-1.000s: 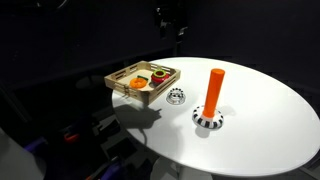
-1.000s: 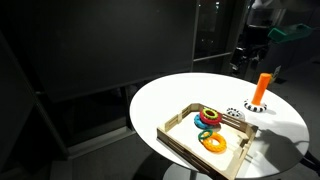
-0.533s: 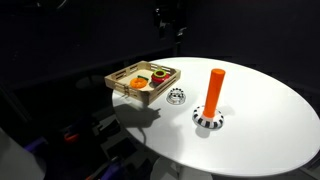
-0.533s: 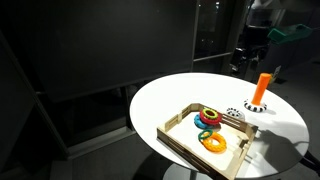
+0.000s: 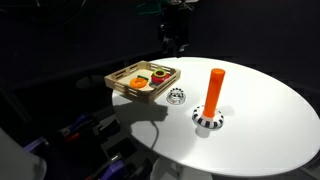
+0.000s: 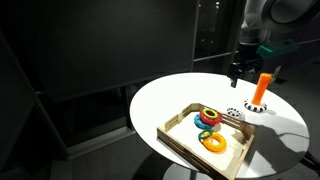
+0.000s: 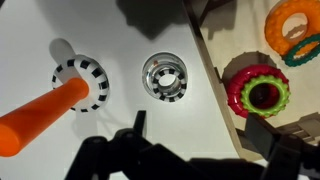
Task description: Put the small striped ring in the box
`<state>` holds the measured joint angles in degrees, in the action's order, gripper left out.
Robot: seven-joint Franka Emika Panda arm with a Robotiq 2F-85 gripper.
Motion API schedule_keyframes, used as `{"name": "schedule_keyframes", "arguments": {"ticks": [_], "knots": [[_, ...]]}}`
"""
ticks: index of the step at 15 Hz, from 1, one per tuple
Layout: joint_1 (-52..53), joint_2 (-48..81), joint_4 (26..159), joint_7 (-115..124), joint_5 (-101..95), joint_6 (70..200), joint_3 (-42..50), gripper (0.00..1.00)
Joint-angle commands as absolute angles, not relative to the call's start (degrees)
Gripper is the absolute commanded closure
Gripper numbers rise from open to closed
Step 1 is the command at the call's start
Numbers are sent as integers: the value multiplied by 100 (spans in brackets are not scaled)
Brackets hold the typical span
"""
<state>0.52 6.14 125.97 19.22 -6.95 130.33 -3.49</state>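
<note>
The small striped ring (image 7: 165, 77) lies flat on the white table, just outside the box's wall; it shows in both exterior views (image 5: 176, 96) (image 6: 236, 113). The box (image 5: 128, 92) (image 6: 190, 150) (image 7: 212, 70) is a shallow light-wood tray holding a red-and-green ring (image 7: 258, 93) and an orange ring (image 7: 290, 20). My gripper (image 5: 175, 42) (image 6: 238, 72) hangs above the table, over the small ring. In the wrist view its dark fingers (image 7: 200, 135) stand apart at the bottom, open and empty, with the ring just beyond them.
An orange peg (image 5: 213, 88) (image 6: 262, 87) (image 7: 40, 115) stands upright on a larger black-and-white striped ring (image 5: 207, 119) (image 7: 80, 85) next to the small ring. The round white table (image 5: 260, 130) drops off into dark surroundings on all sides.
My gripper has come down and further into both exterior views, closer to the table above the small ring. The ring, peg and box have not moved.
</note>
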Motion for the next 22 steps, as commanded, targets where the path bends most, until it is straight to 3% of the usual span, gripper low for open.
{"name": "schedule_keyframes", "arguments": {"ticks": [1,22], "knots": [[145,1132,12178,2233,-854,12876,-129,0],[360,2821,11497,2547,-147,13199,347,0]]}}
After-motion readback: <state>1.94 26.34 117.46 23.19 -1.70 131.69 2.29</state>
